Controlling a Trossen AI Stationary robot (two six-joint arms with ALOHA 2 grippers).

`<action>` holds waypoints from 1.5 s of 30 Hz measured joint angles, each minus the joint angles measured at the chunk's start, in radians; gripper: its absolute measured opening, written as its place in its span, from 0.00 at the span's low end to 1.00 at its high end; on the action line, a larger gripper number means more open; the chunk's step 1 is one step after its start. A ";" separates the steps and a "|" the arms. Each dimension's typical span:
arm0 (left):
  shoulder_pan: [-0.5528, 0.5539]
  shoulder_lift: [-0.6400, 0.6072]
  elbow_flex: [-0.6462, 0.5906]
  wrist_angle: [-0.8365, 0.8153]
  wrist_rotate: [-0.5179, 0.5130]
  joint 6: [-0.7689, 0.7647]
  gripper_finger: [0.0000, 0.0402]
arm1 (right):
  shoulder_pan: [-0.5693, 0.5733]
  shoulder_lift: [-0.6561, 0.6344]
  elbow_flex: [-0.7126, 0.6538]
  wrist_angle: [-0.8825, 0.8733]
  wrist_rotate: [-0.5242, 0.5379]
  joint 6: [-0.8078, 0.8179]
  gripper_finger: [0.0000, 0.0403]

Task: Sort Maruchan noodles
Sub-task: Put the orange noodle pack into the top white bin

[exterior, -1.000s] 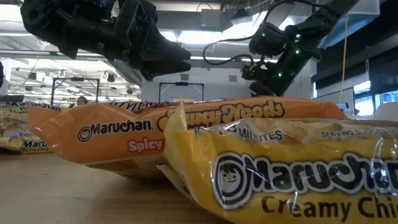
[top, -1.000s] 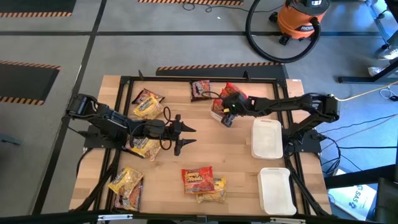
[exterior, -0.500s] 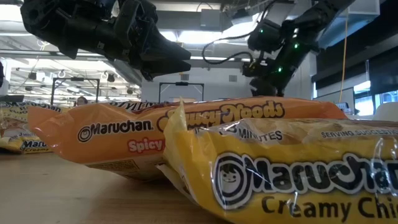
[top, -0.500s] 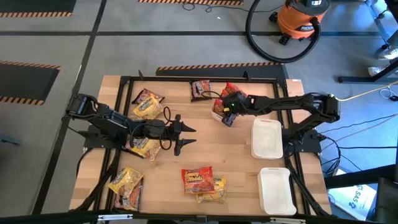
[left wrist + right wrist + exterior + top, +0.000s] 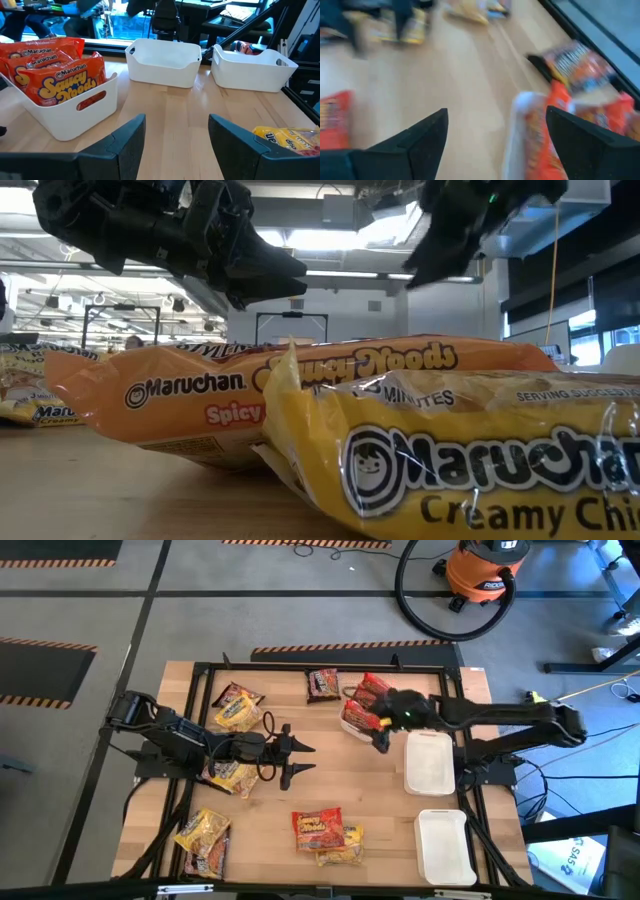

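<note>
The Maruchan noodles lie scattered on the wooden table: a red packet (image 5: 318, 828) and a yellow packet (image 5: 340, 847) at the near edge, yellow ones at the left (image 5: 203, 837) (image 5: 237, 706), a dark one (image 5: 323, 683) at the far side. Red packets (image 5: 364, 698) (image 5: 52, 70) stand in a white bin (image 5: 75, 117). My right gripper (image 5: 384, 738) (image 5: 495, 145) hangs open above that bin's near right side, with nothing between its fingers. At mid-table my left gripper (image 5: 297, 758) (image 5: 177, 135) stands open, level and clear of everything.
Two empty white bins stand at the right, one (image 5: 428, 762) beside my right gripper and one (image 5: 445, 845) at the near right corner. A yellow packet (image 5: 232, 778) lies under my left arm. Bare wood stretches between the two grippers.
My right gripper has risen from the bin of red packets and drawn back toward the table's right edge, pointing less steeply downward. The red packets stay in the bin.
</note>
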 joint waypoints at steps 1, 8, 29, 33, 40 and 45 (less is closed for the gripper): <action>0.000 0.000 0.000 0.000 0.000 0.000 0.52 | 0.024 -0.011 0.000 0.011 0.016 0.000 0.76; 0.000 0.000 0.000 -0.001 0.000 0.000 0.52 | 0.141 -0.027 0.000 0.030 0.084 0.007 0.74; 0.000 0.000 0.000 -0.001 0.000 0.000 0.52 | 0.545 -0.029 0.017 0.031 0.390 0.110 0.68; 0.000 0.000 0.000 -0.001 0.000 0.000 0.52 | 0.615 -0.029 0.017 0.031 0.376 0.131 0.68; 0.000 0.000 0.000 -0.001 0.000 0.000 0.52 | 0.711 0.074 0.018 0.034 0.275 0.197 0.68; 0.000 0.000 0.000 -0.001 0.000 0.000 0.52 | 0.705 0.210 0.018 0.063 0.255 0.219 0.68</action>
